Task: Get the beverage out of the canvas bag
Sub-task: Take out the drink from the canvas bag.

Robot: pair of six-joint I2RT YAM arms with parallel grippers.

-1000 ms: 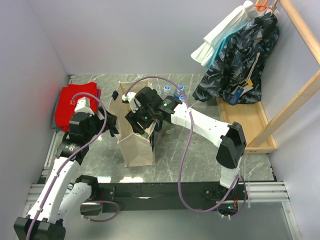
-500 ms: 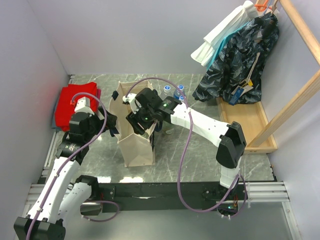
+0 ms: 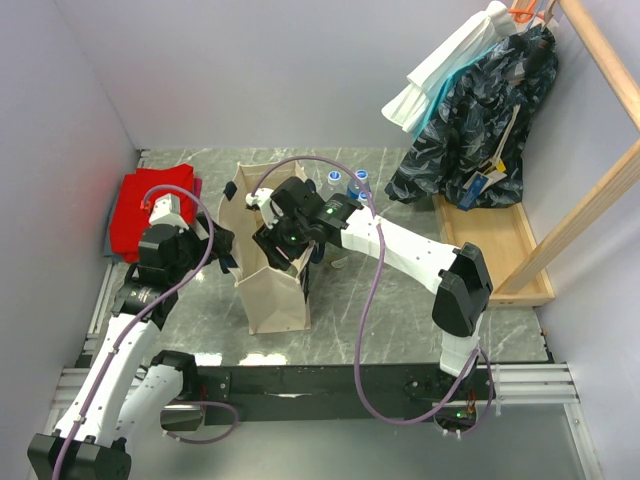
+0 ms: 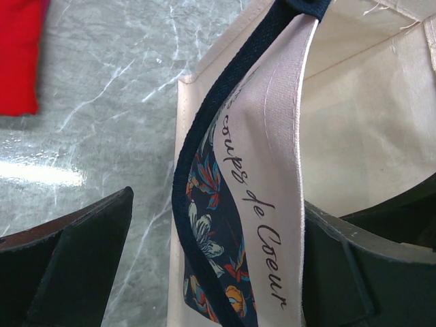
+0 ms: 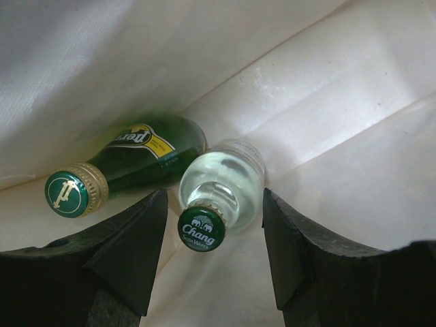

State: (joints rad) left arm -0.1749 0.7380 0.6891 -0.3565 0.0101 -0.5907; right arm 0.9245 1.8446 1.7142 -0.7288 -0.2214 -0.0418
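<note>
Reaching arm: your right end effector [image 3: 283,240] is down inside the open mouth of the canvas bag [image 3: 275,300], so it is the nearer arm by far.
Right end effector state: its fingers stand partway open, one on each side of the clear bottle's green cap, and nothing is gripped.
Beverage position: the clear bottle [image 5: 221,184] rests at the bottom of the bag, straight ahead of the right end effector. A green bottle [image 5: 146,153] lies against its left side in the wrist view.
Bottle axis: the cap points up toward the wrist and the base points away. The long axis runs close to your line of approach, leaning a little toward the green bottle, so closing would pinch across the neck.
Left end effector [image 4: 216,201]: it is open, straddling the bag's upper wall beside the navy strap [image 4: 204,136], with a gap at the outer finger.
</note>
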